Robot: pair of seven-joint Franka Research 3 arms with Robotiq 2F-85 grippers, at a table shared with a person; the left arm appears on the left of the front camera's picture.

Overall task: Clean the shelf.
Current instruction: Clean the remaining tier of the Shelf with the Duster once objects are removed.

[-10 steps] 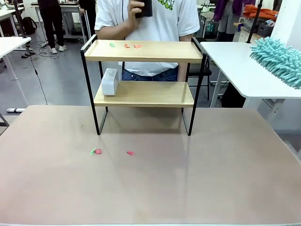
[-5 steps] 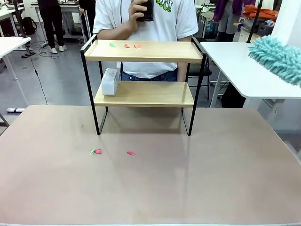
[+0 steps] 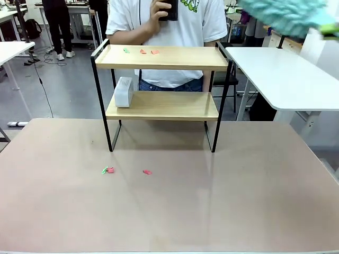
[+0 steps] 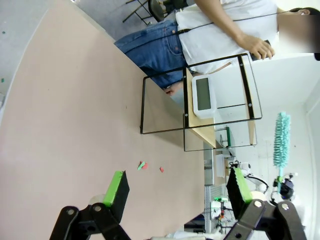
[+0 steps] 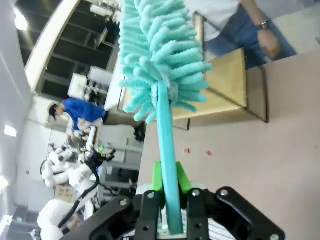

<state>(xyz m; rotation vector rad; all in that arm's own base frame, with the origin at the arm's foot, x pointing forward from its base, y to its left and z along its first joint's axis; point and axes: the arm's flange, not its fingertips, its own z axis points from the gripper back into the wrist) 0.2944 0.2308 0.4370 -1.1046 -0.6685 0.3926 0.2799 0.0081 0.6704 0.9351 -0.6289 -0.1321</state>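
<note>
Teal fluffy duster (image 5: 160,60) is clamped in the right gripper (image 5: 167,182). Its green pads (image 5: 157,175) are pinched narrow on the handle, which runs straight out along the fingers with the fluffy head past the tips. From the front it's a blurry streak high at the far right, above the white side table (image 3: 275,74). The left gripper (image 4: 177,187) is spread wide with nothing in it, hanging above the brown table (image 3: 212,201).

The shelf (image 3: 180,57) stands far-middle on that table, boards running left to right, open side facing near. Red and green scraps (image 3: 142,51) sit on the left of the top board. A white box (image 3: 123,91) is at the lower board's left end. More bits (image 3: 110,170) lie on the table near the left leg. A person (image 3: 167,32) stands just behind.
</note>
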